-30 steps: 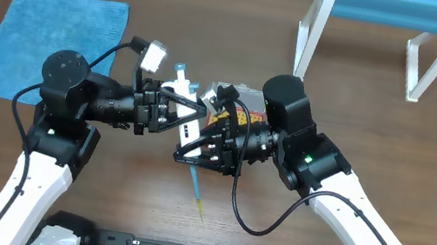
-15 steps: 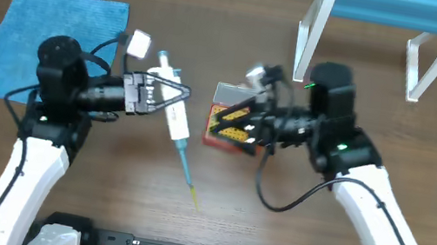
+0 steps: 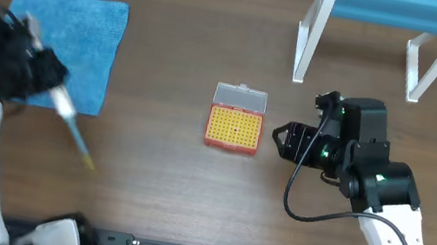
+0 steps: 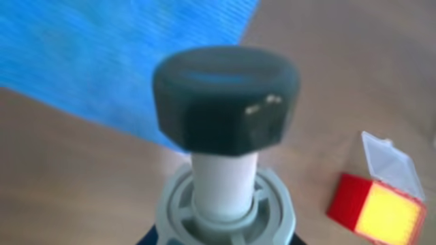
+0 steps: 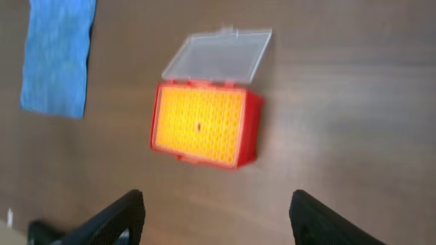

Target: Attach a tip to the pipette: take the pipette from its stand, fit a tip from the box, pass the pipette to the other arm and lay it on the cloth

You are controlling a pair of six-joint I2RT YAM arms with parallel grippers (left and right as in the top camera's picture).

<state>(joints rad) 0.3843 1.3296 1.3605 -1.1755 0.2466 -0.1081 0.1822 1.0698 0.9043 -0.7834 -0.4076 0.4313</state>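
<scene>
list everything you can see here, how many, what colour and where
table: one, brown wood, under everything
cloth: one, blue, flat at the far left
box: one, red with a yellow rack, clear lid open, mid table
stand: one, white legs and blue top, far right
pipette: one, white with a dark knob, in the left claw by the cloth's near corner
left claw: one, black, shut on the pipette
right claw: one, black, open, right of the box and apart from it
</scene>
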